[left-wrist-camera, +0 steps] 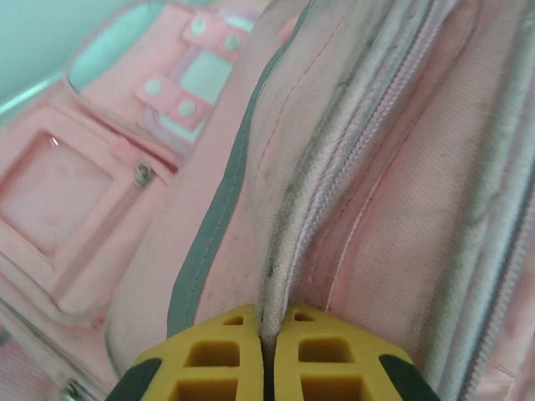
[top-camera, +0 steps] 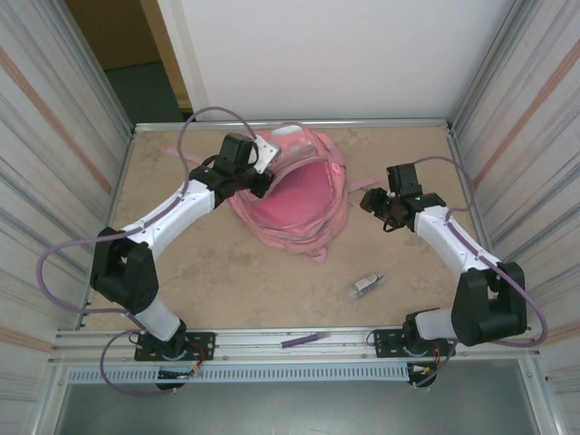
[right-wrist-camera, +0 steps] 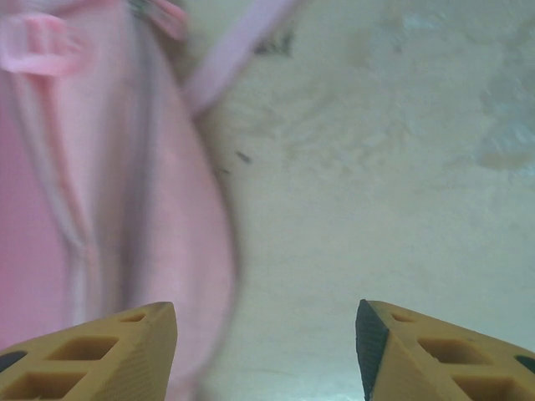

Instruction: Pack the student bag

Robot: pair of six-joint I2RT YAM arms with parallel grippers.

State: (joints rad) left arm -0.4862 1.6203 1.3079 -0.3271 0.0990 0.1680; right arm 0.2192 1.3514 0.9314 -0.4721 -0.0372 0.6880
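My left gripper (left-wrist-camera: 266, 334) pinches the rim of the large pink fabric backpack (left-wrist-camera: 376, 167), right gripper (right-wrist-camera: 266, 305) wide beside it; that shallow pinch may slip.

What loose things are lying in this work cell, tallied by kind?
pink backpack: 1
small grey-and-white object: 1
purple strip on the front rail: 1
Total: 3
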